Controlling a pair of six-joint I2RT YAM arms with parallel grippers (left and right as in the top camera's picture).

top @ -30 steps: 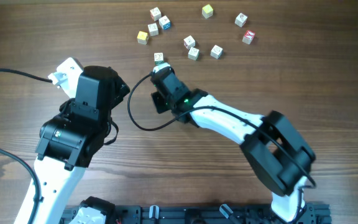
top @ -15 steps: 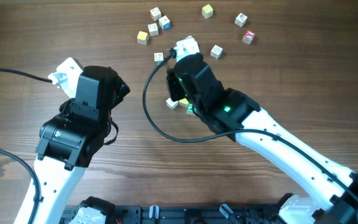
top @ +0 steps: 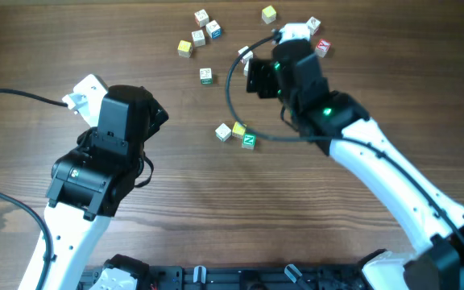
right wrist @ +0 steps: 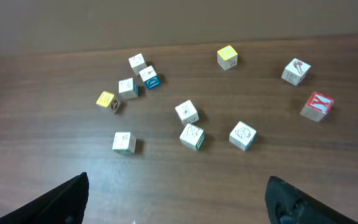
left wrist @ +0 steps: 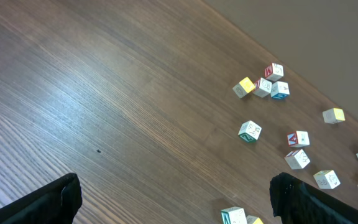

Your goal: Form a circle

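Observation:
A tight group of three small letter cubes makes up the circle at the table's middle: a white cube [top: 225,132], a yellow cube [top: 238,129] and a green "N" cube [top: 248,140], close together. My right gripper [right wrist: 179,200] hangs open and empty above the table, behind and to the right of that group, facing the loose cubes at the back. Three white cubes [right wrist: 191,135] lie just ahead of it. My left gripper [left wrist: 176,198] is open and empty over bare wood on the left; the white cube [left wrist: 234,216] shows at that view's lower edge.
Loose letter cubes lie scattered along the back: a red one [top: 322,47], a yellow one [top: 269,13], a blue one [top: 213,30], another yellow [top: 184,48] and several white ones [top: 206,75]. The right arm [top: 353,129] crosses the right half; the left arm [top: 103,153] stands at left.
My right gripper has gone from shut to open while swinging back and to the right. The three-cube group has come out from under its arm. The left arm has not moved.

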